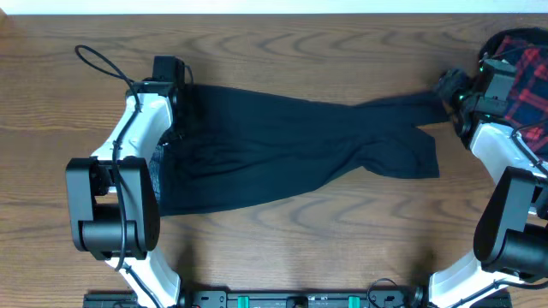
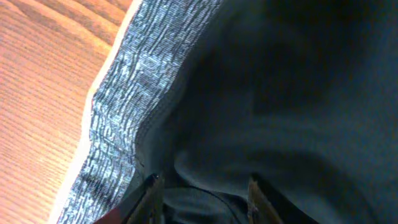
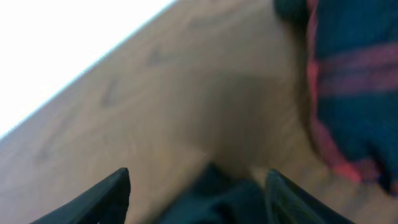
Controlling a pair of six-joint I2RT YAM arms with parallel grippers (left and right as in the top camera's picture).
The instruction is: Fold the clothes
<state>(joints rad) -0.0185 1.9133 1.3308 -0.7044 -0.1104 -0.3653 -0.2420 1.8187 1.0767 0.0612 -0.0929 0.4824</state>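
The black trousers [image 1: 291, 137] lie spread across the wooden table, waist at the left and legs running right. My left gripper [image 1: 180, 90] is at the waist's far corner. In the left wrist view the grey-flecked waistband [image 2: 124, 99] runs along the table, and my left gripper [image 2: 204, 199] is part open around a bunched fold of black fabric [image 2: 280, 93]. My right gripper [image 1: 443, 85] is at the far leg end. In the right wrist view it [image 3: 198, 193] stands open, with the black leg end [image 3: 217, 202] lying loose between its fingers.
A red-and-black plaid garment [image 1: 522, 68] lies at the far right edge, just beyond my right gripper, and shows in the right wrist view [image 3: 354, 81]. Bare wooden table [image 1: 300, 248] stretches in front of the trousers. The table's far edge [image 3: 93, 68] is close.
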